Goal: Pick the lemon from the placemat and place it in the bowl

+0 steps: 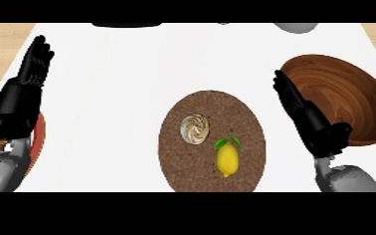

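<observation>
The fingers (288, 90) of the right hand (314, 124) are straight and released, holding nothing. They point away from the robot and, in the head view, overlap the left rim of the brown wooden bowl (334, 87); whether they touch it cannot be told. The left hand (22, 97) rests open at the view's left edge, fingers up, also holding nothing. The lemon (228, 160) lies on the round brown placemat (213, 107), in its nearer right part, apart from both hands and left of the bowl. Just beside it, up and to the left, sits a pale swirled pastry (195, 128). The placemat lies on the white table (125, 89), near the bowl.
</observation>
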`<state>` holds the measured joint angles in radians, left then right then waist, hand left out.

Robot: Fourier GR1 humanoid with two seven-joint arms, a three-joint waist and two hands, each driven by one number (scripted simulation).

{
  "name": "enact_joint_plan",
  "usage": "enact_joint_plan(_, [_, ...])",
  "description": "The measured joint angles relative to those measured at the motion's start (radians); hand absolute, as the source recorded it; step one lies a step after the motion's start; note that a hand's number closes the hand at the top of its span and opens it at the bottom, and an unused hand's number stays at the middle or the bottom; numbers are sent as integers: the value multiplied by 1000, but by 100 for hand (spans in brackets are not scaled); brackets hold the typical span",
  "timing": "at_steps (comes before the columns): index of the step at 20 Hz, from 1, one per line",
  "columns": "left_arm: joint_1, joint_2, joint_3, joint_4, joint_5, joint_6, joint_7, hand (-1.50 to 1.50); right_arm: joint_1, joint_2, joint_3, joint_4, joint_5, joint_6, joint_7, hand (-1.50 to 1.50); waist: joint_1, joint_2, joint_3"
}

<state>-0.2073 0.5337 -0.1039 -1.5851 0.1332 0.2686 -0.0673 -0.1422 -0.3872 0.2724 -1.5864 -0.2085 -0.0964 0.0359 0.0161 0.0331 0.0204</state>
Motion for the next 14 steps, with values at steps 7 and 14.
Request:
enact_joint_plan(7, [28, -68, -105, 8, 50, -98, 38, 0, 70, 42, -4, -65, 239, -313, 40, 150, -72, -34, -30])
enact_joint_plan(14, [60, -153, -213, 3, 96, -172, 70, 0, 186, 177, 108, -58, 598, -666, 167, -150, -52, -37, -26])
